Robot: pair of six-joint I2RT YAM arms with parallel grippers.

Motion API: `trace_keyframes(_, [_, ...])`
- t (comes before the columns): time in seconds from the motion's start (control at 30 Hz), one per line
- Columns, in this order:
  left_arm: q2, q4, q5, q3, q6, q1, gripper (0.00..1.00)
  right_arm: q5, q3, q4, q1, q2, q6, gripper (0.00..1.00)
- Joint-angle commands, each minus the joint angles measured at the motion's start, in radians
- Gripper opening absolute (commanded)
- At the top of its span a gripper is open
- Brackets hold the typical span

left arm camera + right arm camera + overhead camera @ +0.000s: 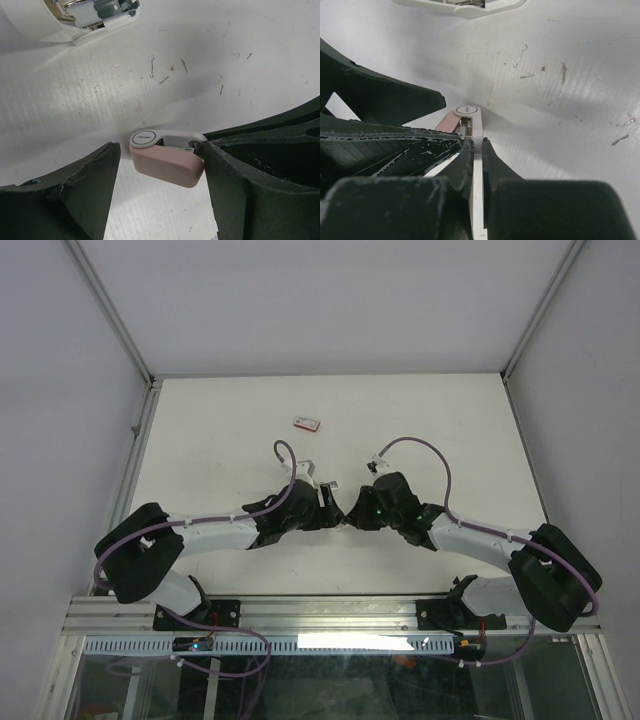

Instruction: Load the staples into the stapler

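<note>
A pink stapler [167, 165] with a white top arm [478, 127] and a round hinge disc hangs just above the table between both grippers. My right gripper [477, 145] is shut on the white arm, which is swung away from the pink body. My left gripper [160, 150] straddles the pink body: its right finger [235, 180] touches the body's end, while its left finger [85, 185] stands clear of it. In the top view both grippers [328, 512] [352, 516] meet mid-table and hide the stapler. The small red staples box [307, 423] lies further back; the staples themselves do not show.
A white and chrome object [87, 17] lies on the table just beyond the grippers, also in the right wrist view [462, 5] and in the top view [311, 471]. Tiny bent wire bits [520, 55] are scattered on the white tabletop [440, 430].
</note>
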Motion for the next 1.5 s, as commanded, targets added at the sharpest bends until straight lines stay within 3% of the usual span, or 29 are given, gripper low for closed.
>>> trace_keyframes(0.0, [0.015, 0.025, 0.027, 0.035, 0.011, 0.008, 0.69, 0.034, 0.045, 0.036, 0.007, -0.006, -0.008, 0.0])
trace_keyframes(0.5, [0.001, -0.028, 0.042, 0.007, 0.119, 0.008, 0.68, 0.101, 0.042, -0.016, 0.008, -0.002, 0.021, 0.0])
trace_keyframes(1.47, [-0.084, -0.051, 0.016, -0.051, 0.162, 0.047, 0.66, 0.157, 0.042, -0.061, 0.004, -0.008, 0.011, 0.0])
